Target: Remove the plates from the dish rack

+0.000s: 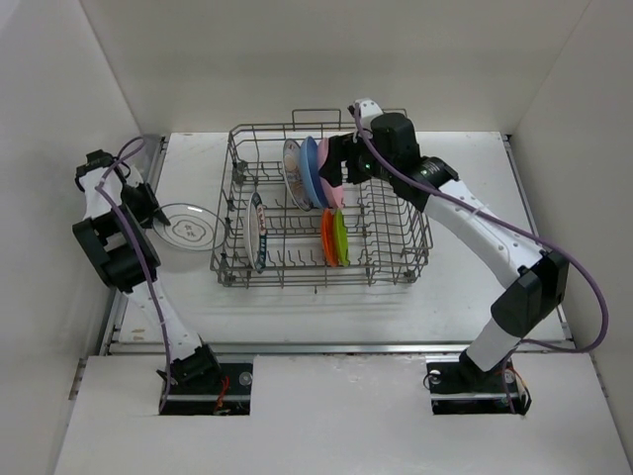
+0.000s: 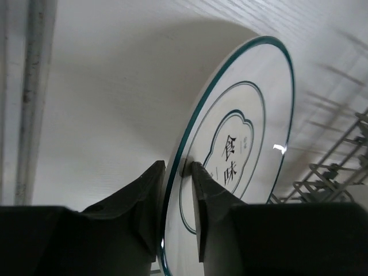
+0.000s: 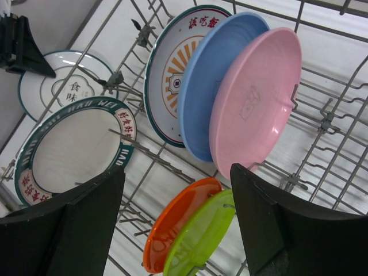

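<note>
Room is tight at the far side of the dish rack [image 1: 326,281], where the sunburst plate [image 3: 171,75], blue plate [image 3: 208,86] and pink plate [image 3: 256,98] stand on edge, packed together. The orange plate [image 3: 175,227] and lime plate [image 3: 202,241] stand nearer, and the lettered plate [image 3: 72,150] stands alone at the left. Above the pink rim the right fingers [image 3: 75,230] gape wide and hold nothing. Left of the rack a green-rimmed plate [image 1: 188,228] is tilted, one edge raised off the bare table [image 1: 198,292]. The left fingers [image 2: 138,201] straddle its rim, narrowly parted; whether they grip it I cannot tell.

white plate [image 2: 253,115] cut off below, dish rack [image 2: 330,172] blurred
</note>
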You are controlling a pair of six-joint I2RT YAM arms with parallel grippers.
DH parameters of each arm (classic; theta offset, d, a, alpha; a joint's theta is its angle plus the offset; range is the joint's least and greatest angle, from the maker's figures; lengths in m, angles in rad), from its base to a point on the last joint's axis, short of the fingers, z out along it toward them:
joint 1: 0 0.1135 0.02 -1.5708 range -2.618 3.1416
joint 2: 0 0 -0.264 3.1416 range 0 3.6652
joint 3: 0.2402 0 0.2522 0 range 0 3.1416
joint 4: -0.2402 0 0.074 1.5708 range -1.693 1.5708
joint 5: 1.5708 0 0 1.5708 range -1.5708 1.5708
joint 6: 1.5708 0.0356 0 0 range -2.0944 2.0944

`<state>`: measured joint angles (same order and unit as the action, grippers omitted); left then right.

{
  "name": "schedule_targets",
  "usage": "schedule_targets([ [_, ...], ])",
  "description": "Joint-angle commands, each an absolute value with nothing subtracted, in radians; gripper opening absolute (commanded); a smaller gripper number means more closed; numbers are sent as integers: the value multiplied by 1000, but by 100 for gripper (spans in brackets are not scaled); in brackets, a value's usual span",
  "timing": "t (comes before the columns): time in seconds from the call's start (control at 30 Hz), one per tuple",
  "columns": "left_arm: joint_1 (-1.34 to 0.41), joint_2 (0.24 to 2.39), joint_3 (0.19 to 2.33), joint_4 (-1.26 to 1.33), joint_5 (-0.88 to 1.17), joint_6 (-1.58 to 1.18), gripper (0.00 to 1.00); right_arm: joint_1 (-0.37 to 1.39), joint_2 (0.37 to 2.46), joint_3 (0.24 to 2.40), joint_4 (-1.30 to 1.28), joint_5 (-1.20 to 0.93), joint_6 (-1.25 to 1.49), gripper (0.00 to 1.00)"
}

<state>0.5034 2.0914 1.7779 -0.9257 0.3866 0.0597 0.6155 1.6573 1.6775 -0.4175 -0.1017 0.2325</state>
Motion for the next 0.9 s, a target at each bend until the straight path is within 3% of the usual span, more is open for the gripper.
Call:
schedule_targets([
  [0.0,471,2115,1857,-1029,282,106,24,623,1614,1686,-368,-64,238,79],
  [0.1,462,2115,1867,-1049,265,120,41,623,1595,1666,-368,-42,238,79],
  [0.13,462,2115,1856,-1040,265,120,41,623,1595,1666,-368,-41,238,79],
  [0.17,462,2103,1856,-1040,265,120,47,623,1585,1666,-368,-32,238,79],
  [0.37,462,2054,1922,-1089,317,120,48,623,1566,1632,-377,-14,238,79],
  [0.57,401,1916,2077,-1167,328,110,58,623,1532,1588,-377,5,247,79],
  [0.7,190,1812,2192,-1227,396,170,71,623,1511,1569,-377,14,247,79],
  [0.73,137,1812,2250,-1280,396,208,81,623,1511,1556,-377,23,247,79],
  [0.87,-83,1802,2322,-1374,437,274,100,623,1480,1522,-388,32,256,79],
])
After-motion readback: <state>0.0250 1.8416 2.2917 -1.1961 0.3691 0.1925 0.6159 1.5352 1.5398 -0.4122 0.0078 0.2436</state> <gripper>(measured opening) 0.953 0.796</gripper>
